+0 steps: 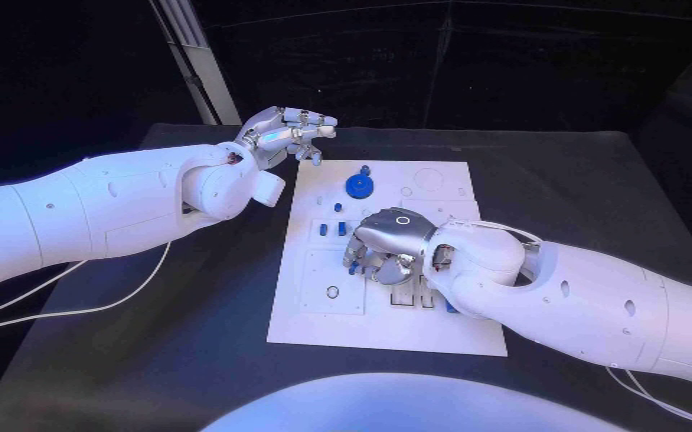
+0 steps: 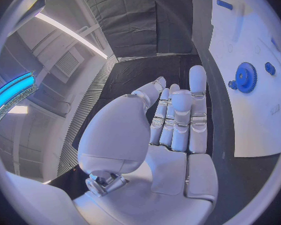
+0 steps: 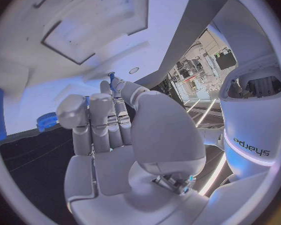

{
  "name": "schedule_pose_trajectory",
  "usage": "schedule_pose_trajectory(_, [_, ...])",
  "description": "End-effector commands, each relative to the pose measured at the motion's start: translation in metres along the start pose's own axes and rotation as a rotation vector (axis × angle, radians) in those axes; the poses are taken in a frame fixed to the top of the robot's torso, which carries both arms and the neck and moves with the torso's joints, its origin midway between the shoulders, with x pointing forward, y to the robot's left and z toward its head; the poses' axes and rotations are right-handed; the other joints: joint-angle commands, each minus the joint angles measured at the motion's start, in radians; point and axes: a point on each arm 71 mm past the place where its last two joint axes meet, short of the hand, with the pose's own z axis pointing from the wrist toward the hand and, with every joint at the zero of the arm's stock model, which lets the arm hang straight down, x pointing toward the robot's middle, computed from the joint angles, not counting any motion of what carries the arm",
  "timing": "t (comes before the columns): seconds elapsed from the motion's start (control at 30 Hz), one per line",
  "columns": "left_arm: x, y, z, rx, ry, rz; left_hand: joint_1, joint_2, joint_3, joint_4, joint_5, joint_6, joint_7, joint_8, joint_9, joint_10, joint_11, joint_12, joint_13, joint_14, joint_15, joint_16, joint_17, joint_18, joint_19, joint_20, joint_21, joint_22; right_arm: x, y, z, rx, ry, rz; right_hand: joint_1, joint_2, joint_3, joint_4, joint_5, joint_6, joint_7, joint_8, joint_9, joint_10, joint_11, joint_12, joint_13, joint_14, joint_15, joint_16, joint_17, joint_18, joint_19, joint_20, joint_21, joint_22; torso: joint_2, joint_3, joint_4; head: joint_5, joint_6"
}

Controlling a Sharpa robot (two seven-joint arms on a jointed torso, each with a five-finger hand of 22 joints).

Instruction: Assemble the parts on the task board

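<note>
While the right hand (image 1: 392, 244) hangs over the middle of the task board (image 1: 389, 327), its fingers are curled together and pinch a small blue peg (image 3: 111, 76) at the tips. Off the board's far left corner, the left hand (image 1: 284, 133) hovers with fingers loosely curled, holding nothing. A blue gear (image 1: 359, 186) sits on the board's far part, just beside a small blue knob (image 2: 270, 68).

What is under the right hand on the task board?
The right hand hovers over the middle of the task board. The right wrist view shows a small blue part at its fingertips. Whether it is pinched, and what lies beneath the palm, is hidden.
</note>
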Motion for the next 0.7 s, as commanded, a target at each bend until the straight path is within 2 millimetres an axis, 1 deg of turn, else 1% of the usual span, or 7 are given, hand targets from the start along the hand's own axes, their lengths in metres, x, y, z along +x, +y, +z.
schedule_pose_trajectory(0.03, [0.0008,-0.0014,0.0005,0.006,0.011,-0.009,0.005,0.001,0.003,0.000,0.006,-0.003,0.001,0.005,-0.001,-0.001,0.004,0.004,-0.001,-0.008,0.002,-0.005,-0.001,0.014,-0.010,0.000,-0.004,-0.001,0.0005,0.0005,0.0005,0.000,0.013,-0.028,0.000,0.003,0.006,0.000,0.005,0.001,0.006,0.001,0.001,0.001,0.006,-0.005,0.002,0.004,0.002,0.005,0.001,-0.009,0.001,0.006,0.006,0.001,0.000,0.0005,-0.0001,0.001,0.000])
schedule_pose_trajectory(0.23, [0.0005,-0.0014,0.0004,0.005,0.012,-0.009,0.005,0.001,0.003,0.000,0.006,-0.003,0.001,0.005,-0.001,-0.001,0.004,0.004,-0.001,-0.008,0.002,-0.005,-0.001,0.014,-0.010,0.000,-0.004,-0.001,0.0011,0.0014,0.0016,0.001,0.021,-0.039,0.000,0.003,0.006,0.000,0.005,0.001,0.006,0.001,0.001,0.001,0.006,-0.005,0.002,0.004,0.002,0.005,0.001,-0.009,0.001,0.006,0.006,0.001,0.000,0.0006,-0.0005,0.001,0.000])
schedule_pose_trajectory(0.43, [0.0008,-0.0013,0.0005,0.004,0.013,-0.010,0.005,0.001,0.003,0.000,0.006,-0.003,0.001,0.005,-0.001,-0.001,0.004,0.004,-0.001,-0.008,0.002,-0.005,-0.001,0.014,-0.010,0.000,-0.004,-0.001,0.0022,0.0027,0.0035,0.007,0.038,-0.063,-0.002,0.002,0.004,0.000,0.004,0.003,0.005,0.001,0.002,0.004,0.005,-0.004,0.002,0.002,0.002,0.004,-0.003,-0.008,0.000,0.007,0.007,0.001,0.001,0.0003,0.0007,0.003,-0.001])
schedule_pose_trajectory(0.7, [0.0009,-0.0013,0.0004,0.004,0.014,-0.010,0.005,0.001,0.003,0.000,0.006,-0.003,0.001,0.005,-0.001,-0.001,0.004,0.004,-0.001,-0.008,0.002,-0.005,-0.001,0.014,-0.010,0.000,-0.004,-0.001,0.0039,0.0059,0.0071,0.005,0.052,-0.097,-0.003,0.001,0.003,0.000,0.004,0.004,0.005,0.001,0.002,0.004,0.005,-0.004,0.003,0.002,0.002,0.003,-0.005,-0.008,-0.001,0.007,0.006,0.000,0.000,0.0003,-0.0006,0.005,-0.003])
